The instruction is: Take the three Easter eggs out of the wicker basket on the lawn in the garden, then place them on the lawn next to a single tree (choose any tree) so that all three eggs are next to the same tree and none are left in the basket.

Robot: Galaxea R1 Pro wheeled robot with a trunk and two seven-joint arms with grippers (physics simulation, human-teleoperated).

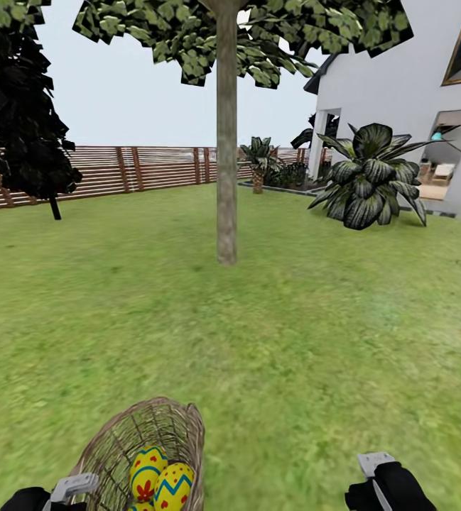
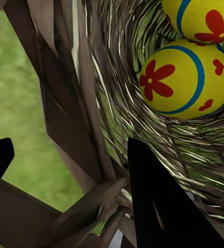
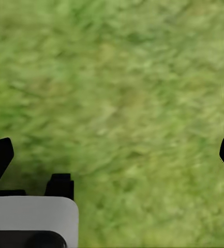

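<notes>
Easter eggs (image 1: 160, 477), small, bright yellow, with blue bands and red flowers and hearts, lie inside the brown woven wicker basket (image 1: 127, 433) at the bottom left of the head view. We count two eggs plainly there and the edge of a third at the frame's lower border. The basket is tilted, its mouth turned toward the camera, low over the mottled green lawn (image 1: 315, 333).

In the left wrist view, we see one egg (image 2: 187, 77) close up in the weave and a second at the upper right corner. Our left gripper (image 2: 70, 170) straddles the basket's rim (image 2: 65, 103): one black finger (image 2: 163, 206) sits inside the weave and the other shows outside it at the left edge, so the fingers are clenched on the wicker basket. In the head view the left gripper (image 1: 70, 490) appears at the bottom edge just beside the basket.

Our right gripper (image 3: 117, 152) hangs over bare grass, its fingers spread wide apart and grasping nothing; it shows at the bottom right of the head view (image 1: 379, 472).

Ahead, at centre frame, stands the tall tree with a straight grey-brown trunk (image 1: 226, 156), well apart from the basket. A brown slatted wooden fence (image 1: 138, 170) runs behind it, and a white house (image 1: 400, 92) stands at the upper right.
</notes>
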